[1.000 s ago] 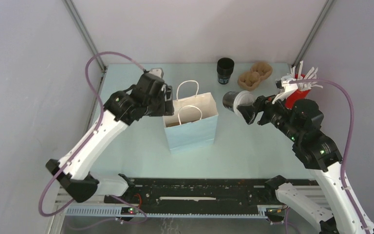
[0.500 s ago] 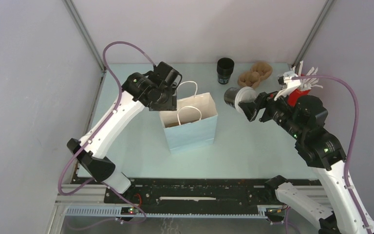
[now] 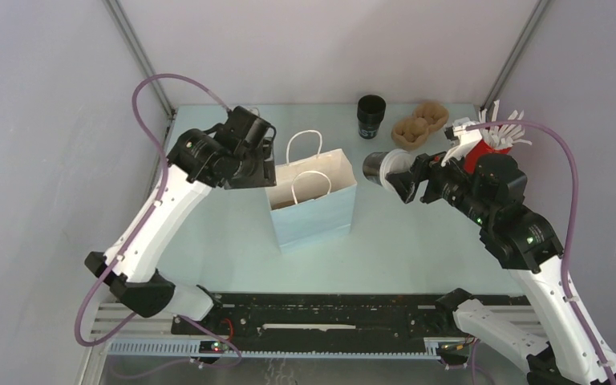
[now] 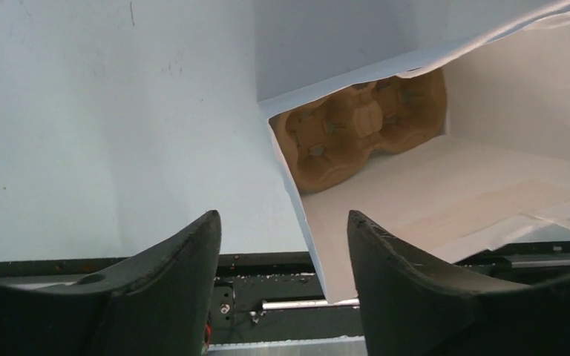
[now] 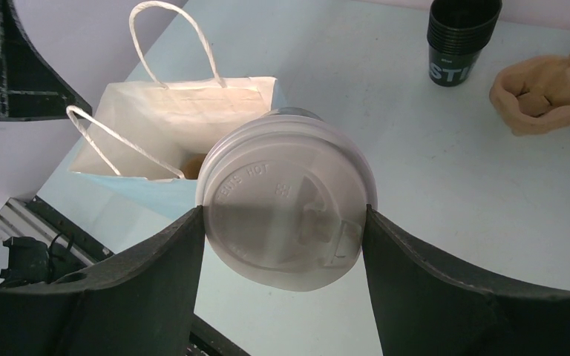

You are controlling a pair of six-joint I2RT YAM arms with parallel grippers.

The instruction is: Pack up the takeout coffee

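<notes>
Right end effector (image 3: 403,173) grips takeout coffee (image 5: 286,200), just right of bag (image 3: 313,200) mouth, axis horizontal. Left end effector (image 4: 282,222) wide, empty.

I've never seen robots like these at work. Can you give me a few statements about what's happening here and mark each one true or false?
1. The right gripper grips the takeout coffee by its sides. True.
2. The takeout coffee sits inside the paper bag. False: it is held in the air to the right of the bag, tipped on its side.
3. A cardboard cup carrier lies inside the paper bag. True.
4. The left gripper is clamped on a bag handle. False: its jaws stand open with nothing between them, beside the bag's left edge.
5. The black cups at the back wear a white lid. False: they are open-topped.
</notes>
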